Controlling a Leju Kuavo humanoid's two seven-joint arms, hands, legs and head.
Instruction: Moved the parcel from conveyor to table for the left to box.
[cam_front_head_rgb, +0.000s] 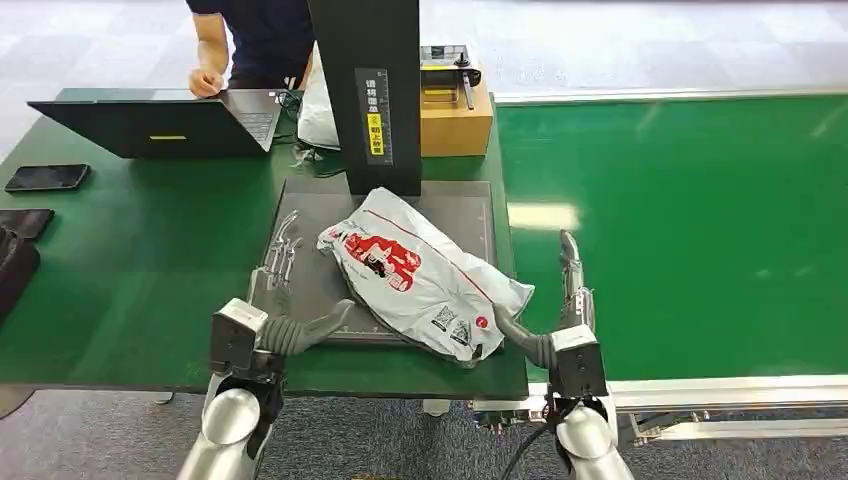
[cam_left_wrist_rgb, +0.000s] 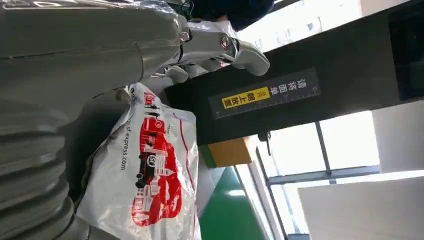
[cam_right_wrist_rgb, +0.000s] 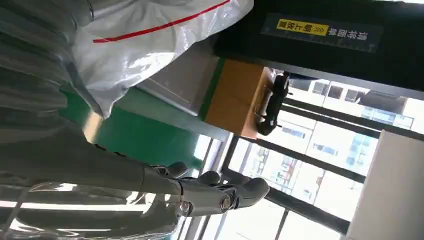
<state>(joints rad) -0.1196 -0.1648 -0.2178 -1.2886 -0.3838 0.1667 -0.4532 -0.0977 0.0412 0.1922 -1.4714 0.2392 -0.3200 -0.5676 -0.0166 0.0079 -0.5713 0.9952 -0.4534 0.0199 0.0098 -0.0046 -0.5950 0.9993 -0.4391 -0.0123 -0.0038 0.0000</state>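
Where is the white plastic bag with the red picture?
In the head view, the white plastic parcel bag with red print lies on the dark grey mat on the green table, before the black post, between the robot's open hands.

The green table carries a dark mat at its right edge, the parcel on it. A laptop and cardboard box sit along the far edge, a phone near the left edge.
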